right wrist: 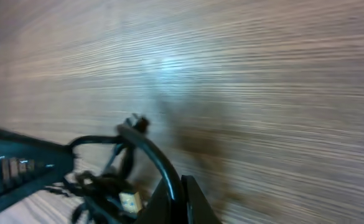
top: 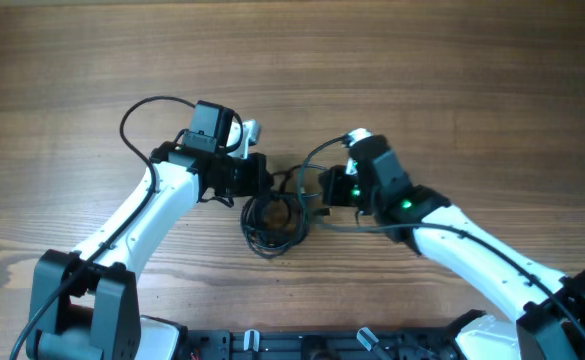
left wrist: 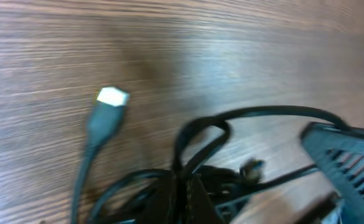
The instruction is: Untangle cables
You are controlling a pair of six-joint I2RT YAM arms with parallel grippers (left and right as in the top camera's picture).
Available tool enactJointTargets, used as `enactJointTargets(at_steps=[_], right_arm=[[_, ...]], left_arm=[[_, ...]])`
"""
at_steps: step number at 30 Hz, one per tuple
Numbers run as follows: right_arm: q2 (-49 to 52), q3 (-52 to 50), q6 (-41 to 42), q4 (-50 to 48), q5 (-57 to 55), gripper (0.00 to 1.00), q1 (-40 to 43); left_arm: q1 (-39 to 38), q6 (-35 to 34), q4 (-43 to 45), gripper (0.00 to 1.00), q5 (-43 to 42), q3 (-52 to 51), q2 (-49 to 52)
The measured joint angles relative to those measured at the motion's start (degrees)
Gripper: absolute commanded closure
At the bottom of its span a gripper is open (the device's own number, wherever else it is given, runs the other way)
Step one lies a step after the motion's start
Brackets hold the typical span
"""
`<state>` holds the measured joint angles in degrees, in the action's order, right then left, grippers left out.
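The cables (top: 272,222) lie as a tangled knot of thin black cords on the wooden table (top: 422,70), between my two arms. My left gripper (top: 265,185) sits at the knot's upper left. In the left wrist view it (left wrist: 185,186) is shut on a black strand that loops upward, and a silver-tipped plug (left wrist: 112,96) lies loose to the left. My right gripper (top: 317,190) sits at the knot's upper right. In the right wrist view it (right wrist: 177,193) is shut on a cable (right wrist: 145,146) that arcs up and left, with a pale plug end (right wrist: 130,201) beside it.
Thicker black arm wiring (top: 317,150) loops (top: 137,115) behind the left arm and the right arm. The robot base frame (top: 292,345) runs along the near edge. Each wrist view shows the opposite gripper close by, on the right (left wrist: 346,158) and on the left (right wrist: 14,165).
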<state>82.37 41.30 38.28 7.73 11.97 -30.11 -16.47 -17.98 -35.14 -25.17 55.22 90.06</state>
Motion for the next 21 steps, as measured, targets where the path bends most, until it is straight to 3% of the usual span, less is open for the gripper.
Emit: enactJointTargets(at_steps=[8,21], right_arm=[[0.04,0.00,-6.73,5.38,16.46,0.96,11.80],[0.04,0.22,-7.78,18.38,18.91,0.96,22.60]], left_arm=[[-0.39,-5.81,-0.92,0.96,5.90,0.02,0.00],[-0.66,-9.05,-2.69,0.96,4.20,0.07,0.00]])
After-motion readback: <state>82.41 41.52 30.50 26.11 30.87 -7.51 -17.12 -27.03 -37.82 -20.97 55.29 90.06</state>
